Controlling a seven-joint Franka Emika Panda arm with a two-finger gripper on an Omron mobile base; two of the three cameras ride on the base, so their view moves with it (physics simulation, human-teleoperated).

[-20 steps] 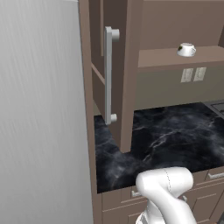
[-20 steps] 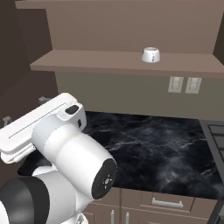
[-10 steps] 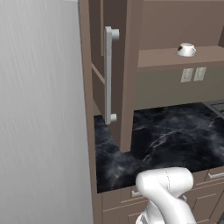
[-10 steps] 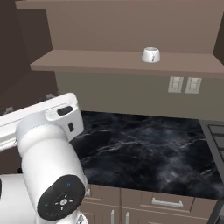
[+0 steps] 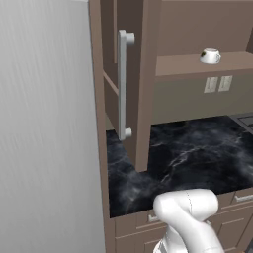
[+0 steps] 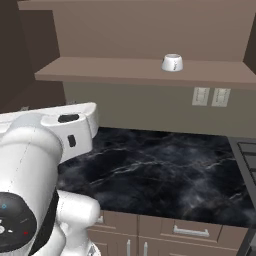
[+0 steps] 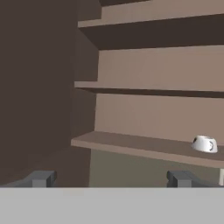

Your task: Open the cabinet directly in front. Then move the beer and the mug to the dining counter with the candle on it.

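My arm (image 6: 40, 165) is glossy white, built of fat rounded links with a flat-ended block facing the black marble worktop (image 6: 165, 175). Beside that block I see two small dark inset marks. A dark joint cap carries tiny blue and red dots. My fingertips (image 7: 41, 178) are dark grey.

Lowest shelf (image 6: 100, 70) of the open cabinet (image 5: 143, 74): the mug (image 6: 172, 62) stands on it, toward 3 o'clock. Black marble countertop (image 6: 165, 175) below.

No text, label, brand, number or sign can be read anywhere.
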